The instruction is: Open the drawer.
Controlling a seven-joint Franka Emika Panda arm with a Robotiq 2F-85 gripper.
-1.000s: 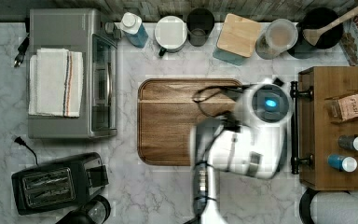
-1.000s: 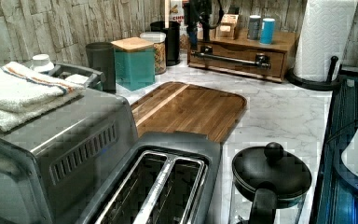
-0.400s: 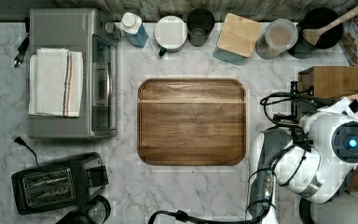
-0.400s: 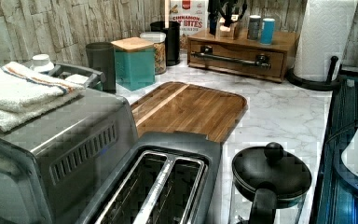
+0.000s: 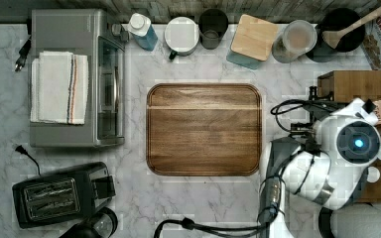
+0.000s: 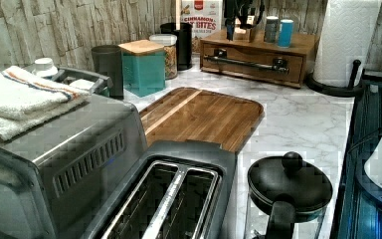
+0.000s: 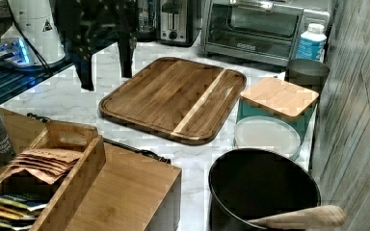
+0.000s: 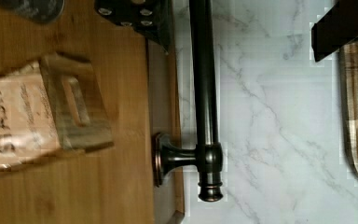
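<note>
The small wooden cabinet [image 6: 258,47] stands against the wall in the left view, and its drawer [image 6: 251,69] is closed. A long black bar handle [image 6: 243,63] on two posts crosses the drawer front. The wrist view looks straight down on the handle [image 8: 204,93] and one post [image 8: 177,158]. My gripper [image 8: 237,18] is open above that handle; one finger [image 8: 140,16] is over the cabinet top, the other over the marble. It hangs above the cabinet's end in the left view, gripper [image 6: 241,30], and in the right view, gripper [image 7: 106,81]. The arm [image 5: 357,144] covers it from above.
A wooden cutting board [image 5: 203,129] lies mid-counter, close to the drawer front. On the cabinet top sit a tea box [image 7: 43,168] and cans [image 6: 285,32]. A paper towel roll [image 6: 345,40] stands beside the cabinet. Canisters [image 5: 253,39] line the wall; a toaster oven [image 5: 74,79] and toaster [image 5: 59,193] stand opposite.
The arm has swung from over the cutting board to the top view's right and now sits over the cabinet. The drawer has not moved.
</note>
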